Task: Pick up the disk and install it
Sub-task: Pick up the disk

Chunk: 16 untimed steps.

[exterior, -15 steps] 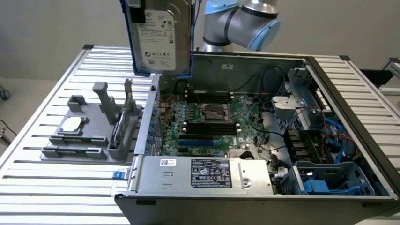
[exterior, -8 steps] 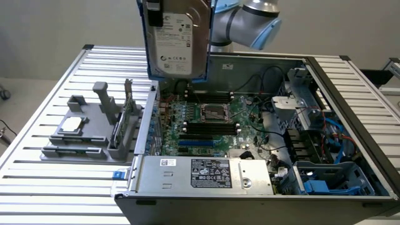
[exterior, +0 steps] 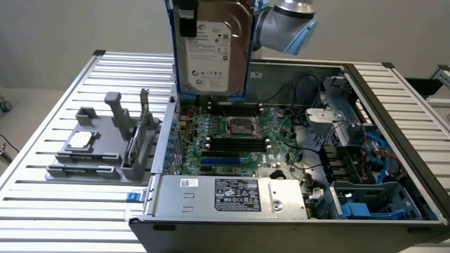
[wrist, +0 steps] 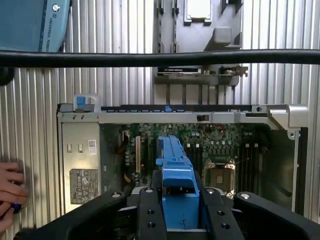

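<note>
A: Well, from the exterior view we see the disk (exterior: 211, 47) upright, label facing us, hanging above the open case (exterior: 295, 240) and its motherboard (exterior: 271, 124).

B: And on the wrist view we catch the gripper (wrist: 177, 212) pinching its blue carrier between black fingers (wrist: 149, 212), plus a hand (wrist: 10, 192) near the power supply (wrist: 80, 165).

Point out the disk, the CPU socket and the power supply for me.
disk (exterior: 211, 50): exterior view, on its white label.
CPU socket (exterior: 241, 126): exterior view, its metal frame.
power supply (exterior: 237, 194): exterior view, its top sticker.
</note>
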Each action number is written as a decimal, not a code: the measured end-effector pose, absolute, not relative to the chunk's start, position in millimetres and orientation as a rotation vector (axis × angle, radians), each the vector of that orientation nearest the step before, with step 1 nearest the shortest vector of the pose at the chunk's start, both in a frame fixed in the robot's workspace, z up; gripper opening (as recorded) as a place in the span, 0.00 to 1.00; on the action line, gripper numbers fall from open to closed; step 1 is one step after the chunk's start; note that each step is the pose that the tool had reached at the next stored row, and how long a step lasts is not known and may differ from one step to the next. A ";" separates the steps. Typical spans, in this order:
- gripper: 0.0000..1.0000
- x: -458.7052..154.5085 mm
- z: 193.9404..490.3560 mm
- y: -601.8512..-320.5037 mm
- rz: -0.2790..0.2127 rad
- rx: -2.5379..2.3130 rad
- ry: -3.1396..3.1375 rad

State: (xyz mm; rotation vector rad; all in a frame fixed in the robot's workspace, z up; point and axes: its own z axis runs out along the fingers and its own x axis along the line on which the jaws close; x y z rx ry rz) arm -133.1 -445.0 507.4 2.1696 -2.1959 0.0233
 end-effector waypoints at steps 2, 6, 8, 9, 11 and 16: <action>0.32 -125.4 507.6 -449.9 0.023 2.169 -2.196; 0.32 -109.2 508.2 -458.8 0.023 2.169 -2.196; 0.32 -99.9 508.7 -462.9 0.023 2.169 -2.196; 0.32 -95.4 509.0 -464.8 0.023 2.170 -2.196; 0.32 -86.5 509.6 -468.6 0.023 2.169 -2.196; 0.32 -63.6 511.1 -478.1 0.023 2.170 -2.196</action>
